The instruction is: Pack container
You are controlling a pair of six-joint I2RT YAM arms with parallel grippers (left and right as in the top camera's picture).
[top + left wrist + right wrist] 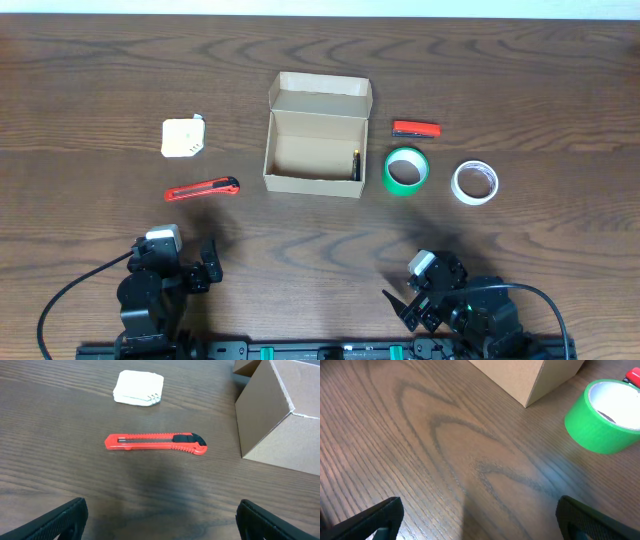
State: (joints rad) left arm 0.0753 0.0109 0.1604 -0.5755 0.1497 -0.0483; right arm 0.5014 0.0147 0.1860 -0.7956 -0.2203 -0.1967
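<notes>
One container (310,184), two tape rolls (green roll (404,188), white roll (473,199)), one cutter (202,189), one red-black tool (416,129), one cream pad (183,138).

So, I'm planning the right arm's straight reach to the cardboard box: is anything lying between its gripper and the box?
Nothing visible does. Only bare table lies between the open right gripper and the cardboard box; the green tape roll sits right of that path, beside the box.
</notes>
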